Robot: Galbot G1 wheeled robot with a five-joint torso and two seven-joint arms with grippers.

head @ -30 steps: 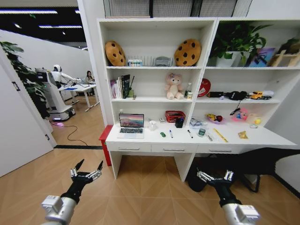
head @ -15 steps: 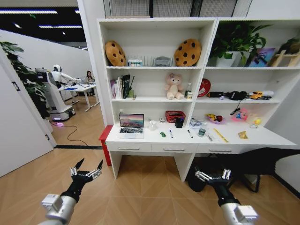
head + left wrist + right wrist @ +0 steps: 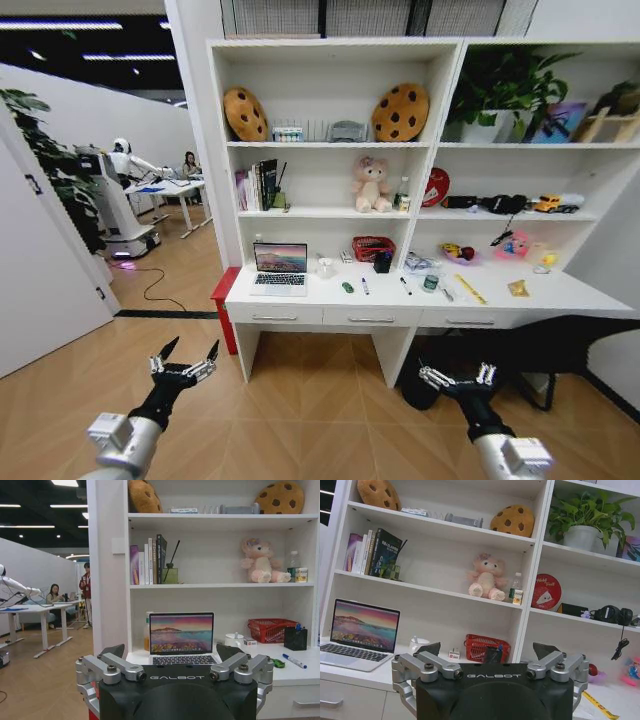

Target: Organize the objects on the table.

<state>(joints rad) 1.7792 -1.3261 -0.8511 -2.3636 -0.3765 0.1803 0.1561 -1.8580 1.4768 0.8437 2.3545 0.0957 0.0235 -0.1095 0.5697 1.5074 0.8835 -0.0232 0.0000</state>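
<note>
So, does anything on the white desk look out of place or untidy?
Yes. Small items lie scattered on the desk: a green item, two pens, a green-lidded jar and a yellow ruler lying askew. The open laptop sits squarely. Nothing looks spilled or damaged.

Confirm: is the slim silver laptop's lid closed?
No, the slim silver laptop stands open on the white desk, its screen lit.

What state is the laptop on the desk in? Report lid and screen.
Open and switched on. The laptop has its lid raised upright, and its screen shows a bright landscape picture above the exposed keyboard; it sits at the left end of the desk.
</note>
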